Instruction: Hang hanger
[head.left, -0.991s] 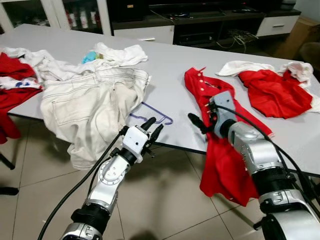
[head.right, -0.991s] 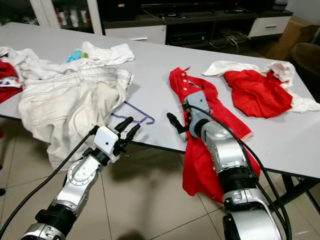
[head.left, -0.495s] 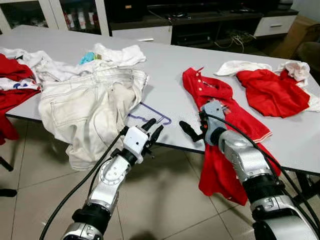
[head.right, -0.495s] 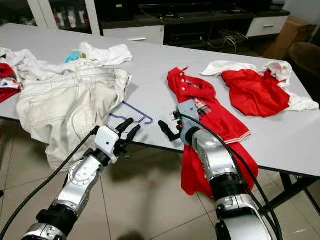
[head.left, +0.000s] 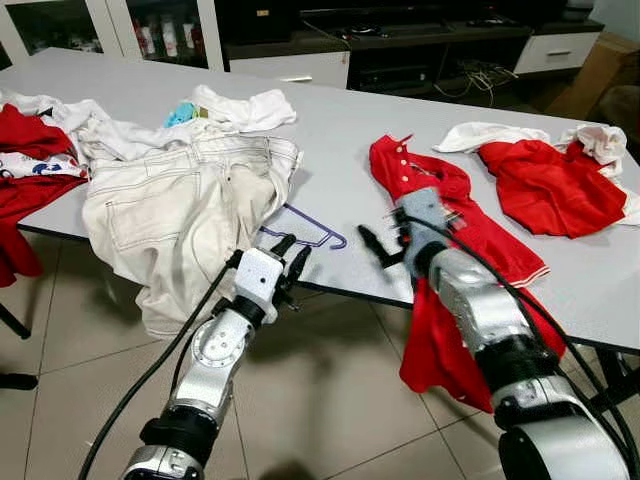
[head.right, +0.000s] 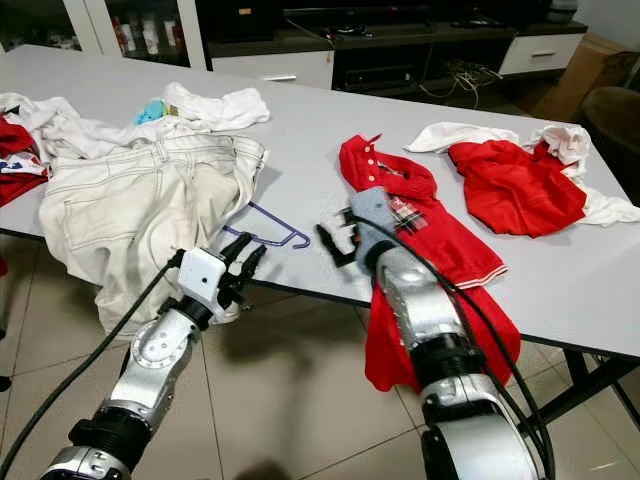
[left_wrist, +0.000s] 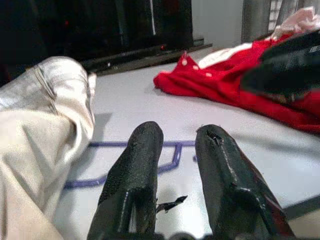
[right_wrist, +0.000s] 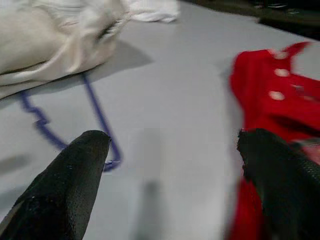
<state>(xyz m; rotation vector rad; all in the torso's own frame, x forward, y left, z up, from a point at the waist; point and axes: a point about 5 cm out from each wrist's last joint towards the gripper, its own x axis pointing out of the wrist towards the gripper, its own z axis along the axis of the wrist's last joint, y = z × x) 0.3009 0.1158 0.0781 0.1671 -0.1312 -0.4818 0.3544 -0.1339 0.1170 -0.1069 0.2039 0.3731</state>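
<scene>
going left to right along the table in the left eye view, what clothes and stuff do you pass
red garment at the left edge → white jeans → purple hanger → right gripper → red shirt hanging over the table edge → red and white clothes at the right

Head stereo pair: we look forward and down from above the near edge of the grey table (head.left: 330, 130), both eyes sharing its clothes-strewn top. Left wrist camera sits low, near the edge, facing across the top along its fingers. Right wrist camera looks down from close above. Both wrist views share the purple hanger (right_wrist: 100, 120) and the red shirt (left_wrist: 220, 85).
</scene>
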